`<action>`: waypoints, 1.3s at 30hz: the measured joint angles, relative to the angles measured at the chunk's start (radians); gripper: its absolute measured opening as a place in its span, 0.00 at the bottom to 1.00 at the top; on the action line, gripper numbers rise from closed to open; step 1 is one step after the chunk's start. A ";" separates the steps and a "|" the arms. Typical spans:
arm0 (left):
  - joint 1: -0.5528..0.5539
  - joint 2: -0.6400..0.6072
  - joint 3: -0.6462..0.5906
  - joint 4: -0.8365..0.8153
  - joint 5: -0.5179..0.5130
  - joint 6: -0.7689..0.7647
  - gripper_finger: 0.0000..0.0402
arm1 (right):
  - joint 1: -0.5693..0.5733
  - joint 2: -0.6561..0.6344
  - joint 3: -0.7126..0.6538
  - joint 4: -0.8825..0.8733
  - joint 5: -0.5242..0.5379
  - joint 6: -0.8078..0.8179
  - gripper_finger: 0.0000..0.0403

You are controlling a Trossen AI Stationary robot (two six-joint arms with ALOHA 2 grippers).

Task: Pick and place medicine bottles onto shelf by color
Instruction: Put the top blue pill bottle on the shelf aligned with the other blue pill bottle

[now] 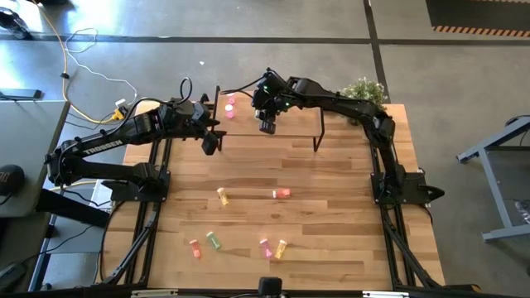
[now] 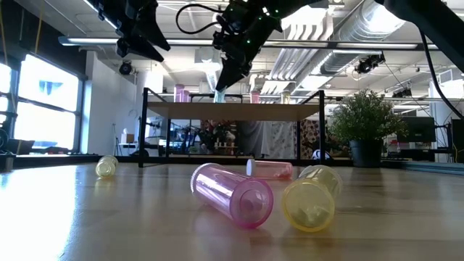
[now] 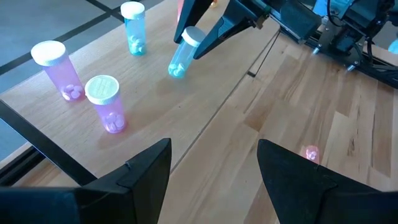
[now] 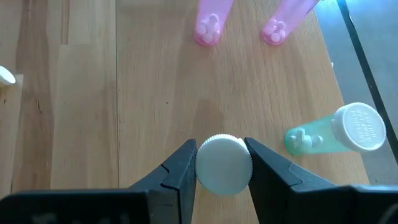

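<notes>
The shelf [image 1: 298, 124] stands at the table's far edge. On its left end stand two pink bottles [image 3: 106, 102] and a teal-green bottle [image 3: 133, 28]. My right gripper [image 1: 267, 124] is over the shelf, shut on another teal-green bottle [image 3: 181, 56]. My left gripper [image 1: 211, 142] hovers open beside the shelf's left end and touches nothing. Several more bottles lie on their sides on the near half of the table: yellow [image 1: 222, 196], red-orange [image 1: 281, 193], green [image 1: 214, 241], pink [image 1: 265, 248]. My right gripper pinches the teal-green bottle by its white cap [image 4: 224, 165] between the two fingers [image 4: 180, 168], coming from above and pointing down. The bottle hangs slightly tilted below the fingers, base [image 3: 176, 70] at the shelf board [image 3: 155, 124]. I cannot tell whether it touches.
A potted plant [image 1: 364, 89] stands at the table's far right corner beside the shelf. In the low view a pink bottle [image 2: 232, 194] and a yellow one [image 2: 312, 199] lie close to the camera. The shelf's right half [image 1: 306, 116] holds a pink bottle and a yellow one.
</notes>
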 joint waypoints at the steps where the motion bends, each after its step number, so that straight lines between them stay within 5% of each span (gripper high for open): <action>1: 0.000 0.000 0.000 0.000 0.000 0.000 0.57 | 0.000 0.000 0.000 0.000 0.000 0.000 0.27; 39: 0.000 0.000 0.000 0.000 0.000 0.000 0.57 | 0.000 0.003 0.000 -0.005 0.011 0.000 0.33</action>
